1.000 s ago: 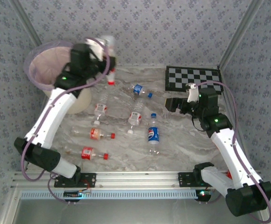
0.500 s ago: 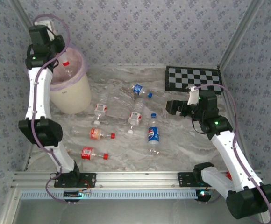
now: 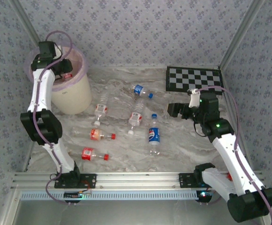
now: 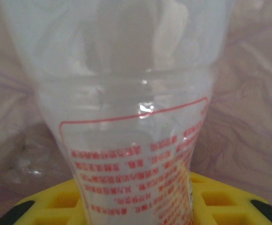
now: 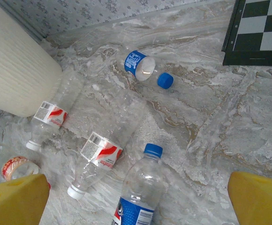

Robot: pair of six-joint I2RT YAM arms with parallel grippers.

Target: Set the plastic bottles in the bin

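My left gripper (image 3: 62,69) reaches down into the mouth of the bin (image 3: 72,96), a cream bucket with a pink bag. It is shut on a clear plastic bottle (image 4: 136,140) with red print, whose body hides most of the yellow jaws; the pink bag lies behind it. My right gripper (image 3: 176,109) hangs open above the table, right of centre. Below its yellow fingers (image 5: 16,199) lie a blue-capped Pepsi bottle (image 5: 140,187), two red-and-white labelled bottles (image 5: 101,152) (image 5: 50,116) and a blue-labelled bottle (image 5: 137,64).
Several bottles lie on the marble table (image 3: 183,140) between the arms, two with red caps (image 3: 98,135) (image 3: 93,153) nearest the left base. A black-and-white checkerboard (image 3: 194,78) lies flat at the back right. Patterned walls close in the back and sides.
The left arm swung left from beside the bin to over it, carrying the bottle, and now dips into the bin's mouth. The right arm has barely shifted.
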